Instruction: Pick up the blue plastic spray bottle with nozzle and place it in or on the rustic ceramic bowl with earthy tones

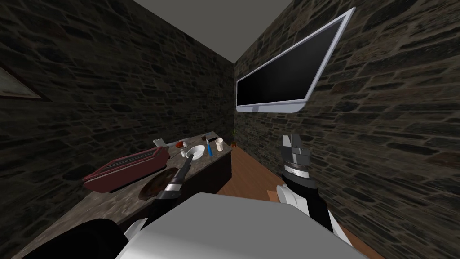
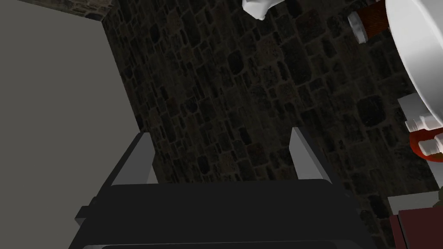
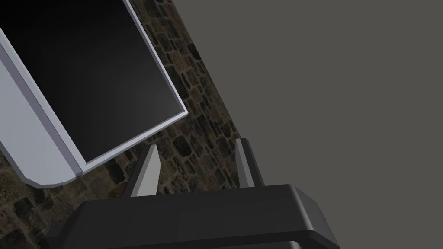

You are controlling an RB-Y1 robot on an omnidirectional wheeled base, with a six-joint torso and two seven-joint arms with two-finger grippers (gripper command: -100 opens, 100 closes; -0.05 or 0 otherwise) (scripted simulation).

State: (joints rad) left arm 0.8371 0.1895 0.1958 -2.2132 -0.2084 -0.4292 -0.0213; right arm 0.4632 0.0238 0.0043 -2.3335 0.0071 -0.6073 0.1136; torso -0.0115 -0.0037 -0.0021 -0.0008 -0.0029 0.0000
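Your left gripper [image 1: 190, 157] reaches low over the mottled stone counter [image 1: 72, 209]. Its thin blade fingers [image 2: 307, 160] are spread wide with nothing between them, and the tips sit at the near rim of a smooth white bowl [image 1: 199, 150]. The blue spray bottle [image 1: 209, 149] is a slim blue shape, too small for you to make out the nozzle. It is just beside the white bowl, between it and a pale cup [image 1: 219, 144], near the counter's far end.

The brown shallow bowl [image 1: 150, 188], dark and earthy, lies closer to you. Your left forearm crosses over it, and a long, boxy dark red toaster [image 1: 128, 170] with a slot along its top stands just beside it.

Your right gripper [image 1: 292, 143] is upright, away from the counter, close to the rough stone wall [image 1: 395, 148] and below a flat TV [image 1: 287, 72] with a pale frame. It is parted a little less than the left and is empty.

Open room is a strip of wooden floor [image 1: 251, 173] between the counter's front edge and that wall
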